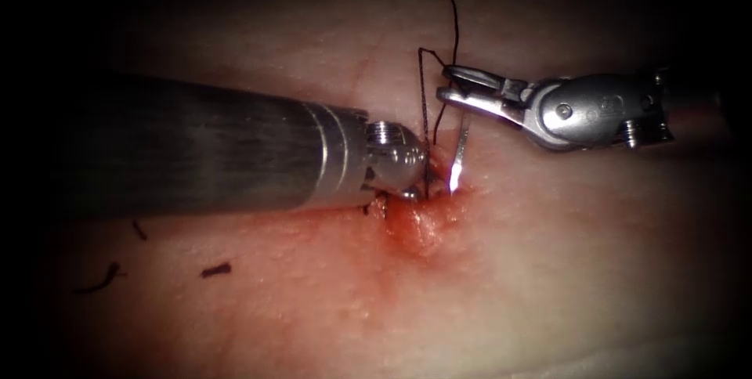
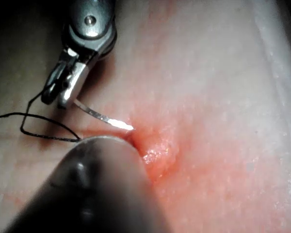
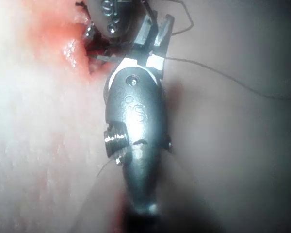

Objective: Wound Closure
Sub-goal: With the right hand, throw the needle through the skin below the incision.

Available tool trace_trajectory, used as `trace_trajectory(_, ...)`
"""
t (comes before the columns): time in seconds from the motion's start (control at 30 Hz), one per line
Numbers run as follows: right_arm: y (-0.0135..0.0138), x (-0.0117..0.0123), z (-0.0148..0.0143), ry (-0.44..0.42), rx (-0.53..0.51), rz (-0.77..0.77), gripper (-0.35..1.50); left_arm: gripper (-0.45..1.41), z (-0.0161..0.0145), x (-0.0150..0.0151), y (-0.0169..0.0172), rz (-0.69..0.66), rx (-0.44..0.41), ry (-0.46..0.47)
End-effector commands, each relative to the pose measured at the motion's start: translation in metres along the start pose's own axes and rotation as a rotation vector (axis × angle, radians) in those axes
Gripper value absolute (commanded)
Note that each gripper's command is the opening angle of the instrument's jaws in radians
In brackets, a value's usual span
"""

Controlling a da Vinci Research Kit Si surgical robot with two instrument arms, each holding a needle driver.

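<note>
The left tool point(image 1: 407, 166) lies flat on the tissue point(image 1: 548, 269) left of the cut point(image 1: 423, 226), its tip pressed at the wound edge; whether its jaws are apart I cannot tell. Just right of it the needle point(image 1: 460, 156) slants down from the right tool point(image 1: 462, 85), whose jaws clamp its upper end, point touching the tissue at the cut's right lip. Thread point(image 1: 427, 97) loops between the tools.

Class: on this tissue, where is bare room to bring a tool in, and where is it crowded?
Bare tissue lies right of the cut, below the right tool holding the needle. Crowded: at the cut, with the left tool and thread; cut ends of thread lower left.
</note>
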Motion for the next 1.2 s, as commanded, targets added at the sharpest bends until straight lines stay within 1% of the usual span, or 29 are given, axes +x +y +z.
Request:
trace_trajectory(0.03, -0.0005, -0.0008, 0.0011, 0.006, 0.000, -0.011, -0.35, 0.56, 0.0003, 0.0002, -0.0004, 0.004, 0.000, 0.001)
trace_trajectory(0.07, -0.0012, -0.0011, 0.0017, 0.002, -0.004, -0.034, -0.35, 0.54, 0.0003, 0.0001, -0.0004, 0.005, -0.001, 0.001)
trace_trajectory(0.17, -0.0015, -0.0015, 0.0020, -0.010, 0.004, -0.068, -0.35, 0.54, 0.0002, -0.0001, -0.0002, 0.007, -0.002, 0.001)
trace_trajectory(0.37, -0.0021, -0.0024, 0.0016, -0.009, 0.007, -0.079, -0.35, 0.51, 0.0001, -0.0001, 0.0000, 0.008, -0.002, 0.001)
trace_trajectory(0.6, -0.0034, -0.0025, 0.0011, -0.005, 0.007, -0.086, -0.35, 0.51, 0.0001, 0.0003, 0.0002, 0.006, 0.000, 0.004)
trace_trajectory(0.7, -0.0030, -0.0024, 0.0013, -0.008, 0.005, -0.089, -0.35, 0.49, 0.0000, 0.0004, 0.0003, 0.006, -0.001, 0.004)
trace_trajectory(0.83, -0.0033, -0.0023, 0.0014, -0.008, 0.004, -0.054, -0.35, 0.47, -0.0002, 0.0004, 0.0000, 0.004, 0.002, 0.019)
trace_trajectory(0.87, -0.0036, -0.0024, 0.0013, -0.005, 0.007, -0.013, -0.35, 0.47, -0.0003, 0.0005, -0.0001, 0.003, 0.002, 0.023)
trace_trajectory(0.9, -0.0036, -0.0024, 0.0013, -0.005, 0.007, -0.013, -0.35, 0.47, -0.0003, 0.0005, -0.0001, 0.003, 0.002, 0.023)
trace_trajectory(0.93, -0.0039, -0.0026, 0.0012, -0.007, 0.011, 0.044, -0.35, 0.47, -0.0006, 0.0006, -0.0002, 0.000, 0.004, 0.035)
trace_trajectory(0.97, -0.0040, -0.0027, 0.0012, -0.007, 0.010, 0.061, -0.35, 0.47, -0.0006, 0.0006, -0.0002, -0.001, 0.005, 0.041)
trace_trajectory(1.1, -0.0045, -0.0033, 0.0012, -0.015, 0.015, 0.082, -0.35, 0.42, -0.0011, 0.0009, 0.0000, -0.007, 0.011, 0.064)
trace_trajectory(1.2, -0.0045, -0.0034, 0.0013, -0.020, 0.032, 0.094, -0.35, 0.42, -0.0013, 0.0010, 0.0000, -0.007, 0.009, 0.064)
